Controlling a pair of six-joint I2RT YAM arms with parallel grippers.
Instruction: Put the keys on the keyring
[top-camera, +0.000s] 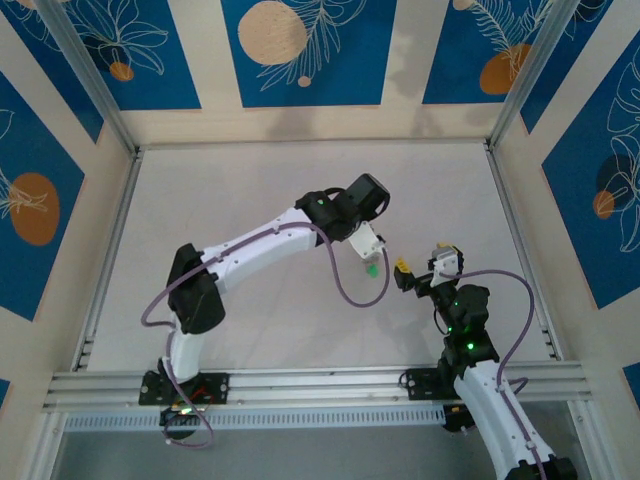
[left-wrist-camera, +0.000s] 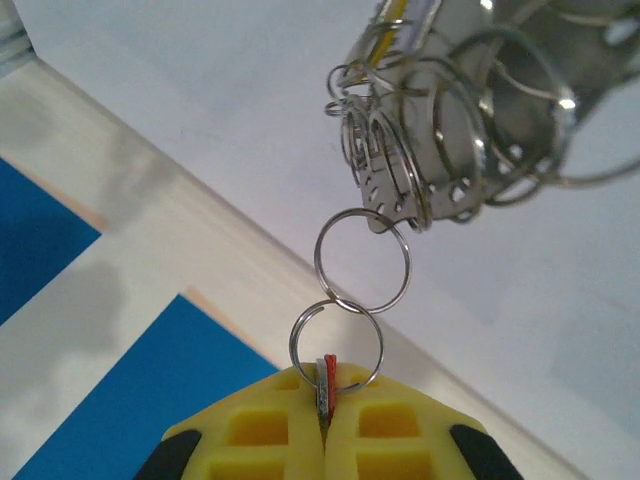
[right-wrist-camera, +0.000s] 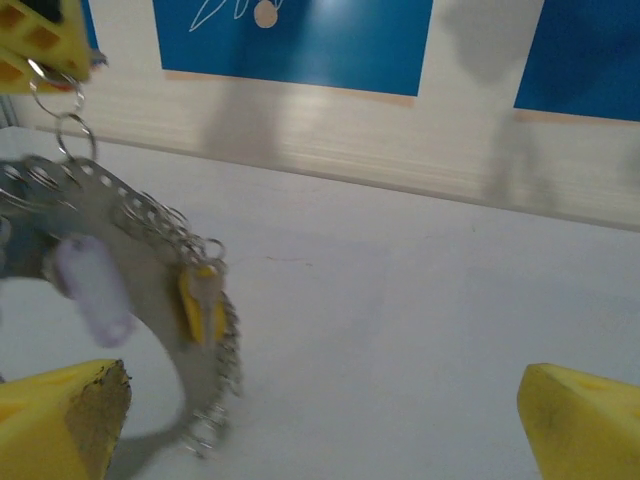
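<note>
- Presently, a red-tagged key (left-wrist-camera: 324, 385) is pinched edge-on by the left gripper (left-wrist-camera: 324, 420), whose yellow fingers are pressed together on it.
- A small ring (left-wrist-camera: 336, 345) is threaded through that key, and a second ring (left-wrist-camera: 362, 262) is linked to it.
- The second ring is hooked into the keyring (left-wrist-camera: 480, 150), a flat metal hoop edged with small wire rings that hangs below the left gripper.
- A yellow tag (right-wrist-camera: 200, 300) and a lilac tag (right-wrist-camera: 90, 285) are seen, blurred, on the keyring. A green tag (top-camera: 372, 270) is seen from above.
- The keyring is held in the air above the table (top-camera: 250, 180), right of its centre.
- The right gripper (right-wrist-camera: 320, 400) is spread wide just beside the keyring. Whether a finger touches it cannot be told.
</note>
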